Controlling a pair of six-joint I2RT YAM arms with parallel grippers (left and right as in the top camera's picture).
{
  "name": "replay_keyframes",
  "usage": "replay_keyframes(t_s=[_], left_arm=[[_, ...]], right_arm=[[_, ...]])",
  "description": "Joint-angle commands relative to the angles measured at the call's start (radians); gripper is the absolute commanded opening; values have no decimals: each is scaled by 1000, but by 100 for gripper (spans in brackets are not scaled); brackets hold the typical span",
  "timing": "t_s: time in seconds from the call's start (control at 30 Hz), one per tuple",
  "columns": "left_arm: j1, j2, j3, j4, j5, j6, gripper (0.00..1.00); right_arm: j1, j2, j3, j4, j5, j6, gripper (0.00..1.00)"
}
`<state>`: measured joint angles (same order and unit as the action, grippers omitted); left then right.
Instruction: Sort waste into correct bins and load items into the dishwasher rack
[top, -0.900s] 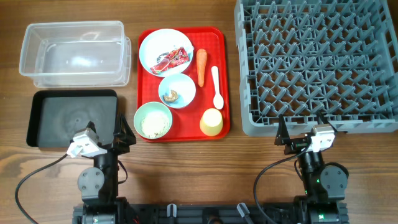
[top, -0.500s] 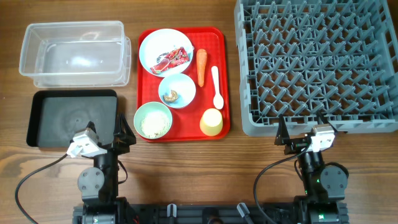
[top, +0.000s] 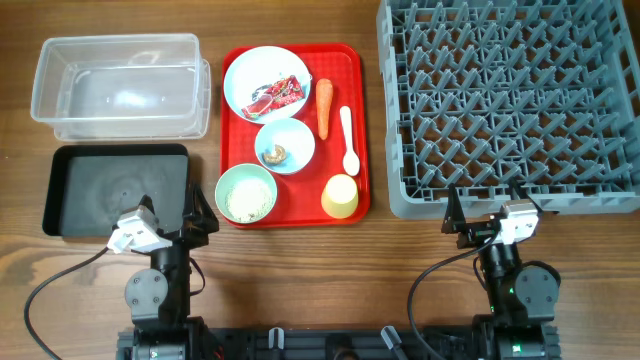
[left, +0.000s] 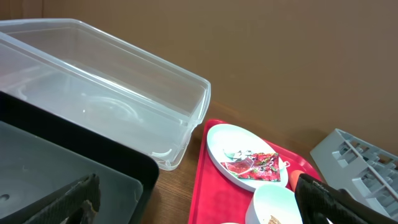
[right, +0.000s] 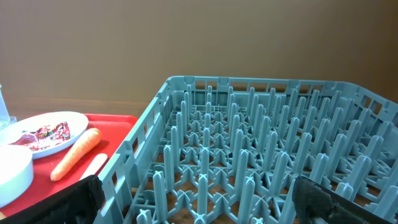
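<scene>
Dishwasher rack (top: 510, 100) on wooden table (top: 320, 270), red tray (top: 345, 68) beside, brown wall (right: 186, 37) behind

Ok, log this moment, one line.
left gripper: open | right gripper: open | red tray: full | dishwasher rack: nothing loaded

No visible change, left claw (top: 172, 218) and right claw (top: 487, 218) unmoved
</scene>
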<state>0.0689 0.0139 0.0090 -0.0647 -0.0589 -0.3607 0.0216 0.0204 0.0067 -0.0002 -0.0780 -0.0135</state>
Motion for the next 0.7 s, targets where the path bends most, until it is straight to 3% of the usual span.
replay_keyframes(t_s=[0.0, 0.47, 0.67], left_arm=[[6, -5, -3, 0, -13, 6, 100], [6, -5, -3, 0, -12, 6, 100], [6, -5, -3, 0, -13, 6, 100]], right_arm=[[0, -2, -2, 5, -8, -10, 100], [0, -2, -2, 5, -8, -10, 100], [0, -2, -2, 59, 11, -79, 100]])
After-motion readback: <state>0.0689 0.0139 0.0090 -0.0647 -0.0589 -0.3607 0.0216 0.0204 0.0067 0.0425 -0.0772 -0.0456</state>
